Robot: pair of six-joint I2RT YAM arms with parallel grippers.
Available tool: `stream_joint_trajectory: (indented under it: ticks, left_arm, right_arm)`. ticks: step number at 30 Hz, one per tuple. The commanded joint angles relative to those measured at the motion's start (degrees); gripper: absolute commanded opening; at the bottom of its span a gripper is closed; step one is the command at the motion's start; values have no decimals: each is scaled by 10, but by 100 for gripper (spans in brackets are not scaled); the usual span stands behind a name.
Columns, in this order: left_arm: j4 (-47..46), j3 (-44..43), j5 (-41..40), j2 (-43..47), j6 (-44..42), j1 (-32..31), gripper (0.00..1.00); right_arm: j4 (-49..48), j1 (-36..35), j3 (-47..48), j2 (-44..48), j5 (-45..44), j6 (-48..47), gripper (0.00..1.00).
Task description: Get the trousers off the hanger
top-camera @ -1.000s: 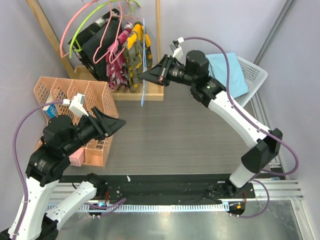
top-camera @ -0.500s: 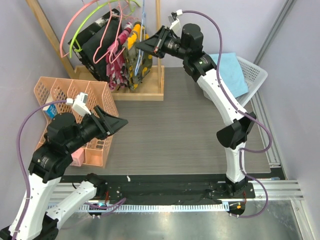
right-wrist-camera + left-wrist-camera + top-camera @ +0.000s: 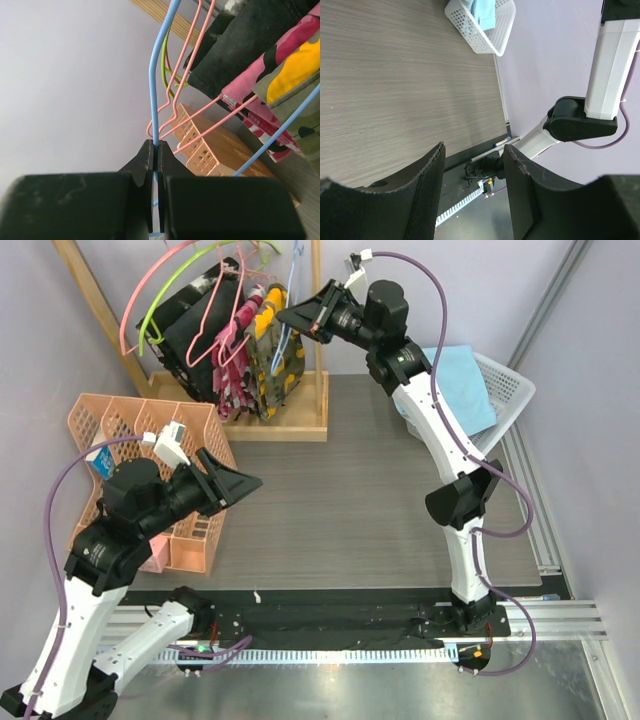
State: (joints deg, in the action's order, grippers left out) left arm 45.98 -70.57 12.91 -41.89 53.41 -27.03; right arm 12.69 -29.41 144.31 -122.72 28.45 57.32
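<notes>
Two arms show in the top view. We see the right gripper [image 3: 284, 312] raised at the far end of the table [image 3: 350, 500]. Its fingers are pressed together on the thin wire of the hanger [image 3: 289, 278], just beside the garments on the wooden rack [image 3: 300, 428]. The trousers [image 3: 462, 380] lie well apart from that grip, off to the right, in the white basket [image 3: 510, 390], and the right arm [image 3: 430, 410] hides part of the cloth. We find the hanger's lower frame hard to follow against the yellow-camouflage garment [image 3: 270, 365]. The left gripper [image 3: 252, 481] hangs over the near left of the table beside the peach baskets [image 3: 130, 420], jaws apart and holding nothing.

From the left wrist we look out between the left gripper [image 3: 474, 150] fingers, which are spread with table [image 3: 395, 75], the rig's edge and the right arm's base behind the gap. The white basket [image 3: 480, 35] sits far off and is cut by the top edge, with a strip of the trousers [image 3: 484, 12] inside it.

From the right wrist we see the right gripper [image 3: 156, 165] clamped on the hanger [image 3: 153, 100]. The wire rises straight from the fingertips and bends out of the frame at the top. Another length of it slants across the right side. Pink hangers [image 3: 190, 60] and a lime-green hanger [image 3: 166, 70] cross behind it, beside the black garment [image 3: 250, 35]. We cannot make out the hook.
</notes>
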Motion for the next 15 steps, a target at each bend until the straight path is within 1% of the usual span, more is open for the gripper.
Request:
stream_joint_trajectory:
  ticks: [1,4,8,12,15]
  left_arm:
    - [-33,3,20,-7,-2,0,51]
    - [-34,4,19,-7,-1,0,51]
    - [-37,7,18,-7,1,0,51]
    - [-43,15,19,-10,5,0,51]
    - [-52,18,21,-14,7,0,51]
  right_arm:
    - [-59,0,33,-18,-18,11,1]
    - [-70,0,49,-33,-37,31,1]
    - [-99,0,63,-60,-61,86,1]
    - [-105,0,84,-78,-82,111,1]
    - [-100,0,80,-81,-97,124,1]
